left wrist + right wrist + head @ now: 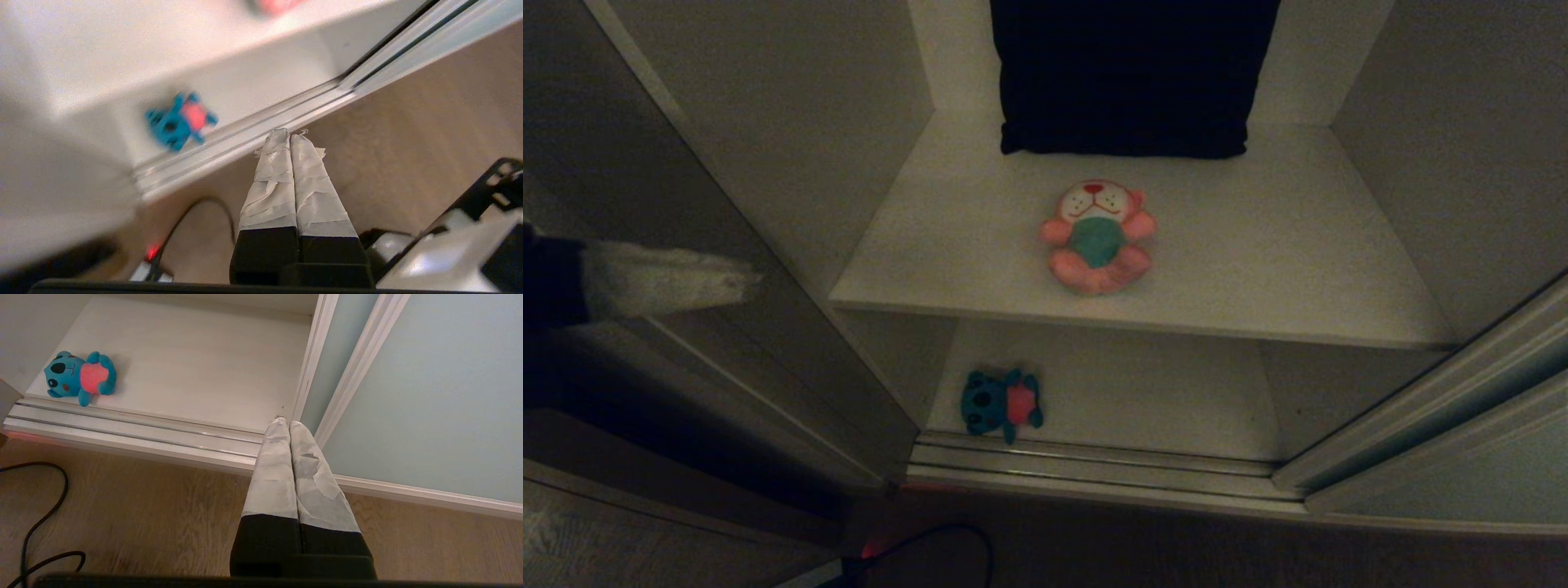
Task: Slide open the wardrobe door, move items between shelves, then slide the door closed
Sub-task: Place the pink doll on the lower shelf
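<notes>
The wardrobe stands open, and the sliding door (pixel 1478 482) (pixel 429 396) is slid to the right. A pink plush toy (pixel 1098 237) lies in the middle of the upper shelf (pixel 1258 245). The teal-blue toy (pixel 1001 404) (pixel 179 124) (pixel 79 375) lies at the front left of the lower shelf (pixel 1143 392). My left gripper (pixel 743 282) (pixel 290 132) comes in from the left edge, shut and empty, outside the wardrobe and well left of both toys. My right gripper (pixel 288 422) hangs low over the floor by the door's edge, shut and empty.
A dark cushion fills the back of the upper shelf. The ribbed metal floor track (pixel 1094 469) (pixel 135 428) runs along the wardrobe's front. A white side panel (pixel 645 163) rises on the left. A black cable (pixel 36 522) loops on the wooden floor.
</notes>
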Motion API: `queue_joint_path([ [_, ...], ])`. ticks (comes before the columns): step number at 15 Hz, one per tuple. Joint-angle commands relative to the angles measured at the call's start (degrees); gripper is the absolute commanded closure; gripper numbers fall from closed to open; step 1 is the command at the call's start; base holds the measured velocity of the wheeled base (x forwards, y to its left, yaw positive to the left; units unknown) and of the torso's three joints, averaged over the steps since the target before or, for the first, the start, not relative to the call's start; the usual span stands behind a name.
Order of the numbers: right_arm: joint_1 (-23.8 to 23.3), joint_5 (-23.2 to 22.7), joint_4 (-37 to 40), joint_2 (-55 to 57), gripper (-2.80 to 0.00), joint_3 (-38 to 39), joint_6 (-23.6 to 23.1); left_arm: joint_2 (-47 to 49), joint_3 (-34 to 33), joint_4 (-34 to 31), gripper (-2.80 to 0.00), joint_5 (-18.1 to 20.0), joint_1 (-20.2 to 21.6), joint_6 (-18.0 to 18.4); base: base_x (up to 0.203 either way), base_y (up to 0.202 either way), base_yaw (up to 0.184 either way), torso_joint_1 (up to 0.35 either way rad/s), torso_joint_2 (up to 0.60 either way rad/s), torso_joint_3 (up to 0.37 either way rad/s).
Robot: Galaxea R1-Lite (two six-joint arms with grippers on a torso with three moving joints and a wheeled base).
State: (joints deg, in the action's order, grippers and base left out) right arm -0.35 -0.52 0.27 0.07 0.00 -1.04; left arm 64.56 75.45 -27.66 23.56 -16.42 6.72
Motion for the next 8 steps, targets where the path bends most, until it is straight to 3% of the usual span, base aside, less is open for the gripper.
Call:
queue_joint_path([
  [1,0.0,0.0,0.0,0.0,0.0,0.2,0.0,12.4,6.7,0.1,0.0,0.1,-3.5,-0.6,0.0,0.0,0.0,0.0,0.0,0.0],
  [5,0.0,0.0,0.0,0.0,0.0,0.2,0.0,25.3,20.6,0.3,0.0,-0.7,-7.8,-8.9,0.0,0.0,0.0,0.0,0.0,0.0],
  [8,0.0,0.0,0.0,0.0,0.0,0.3,0.0,32.6,26.4,0.4,0.0,-5.6,-11.9,-12.8,0.0,0.0,0.0,0.0,0.0,0.0],
])
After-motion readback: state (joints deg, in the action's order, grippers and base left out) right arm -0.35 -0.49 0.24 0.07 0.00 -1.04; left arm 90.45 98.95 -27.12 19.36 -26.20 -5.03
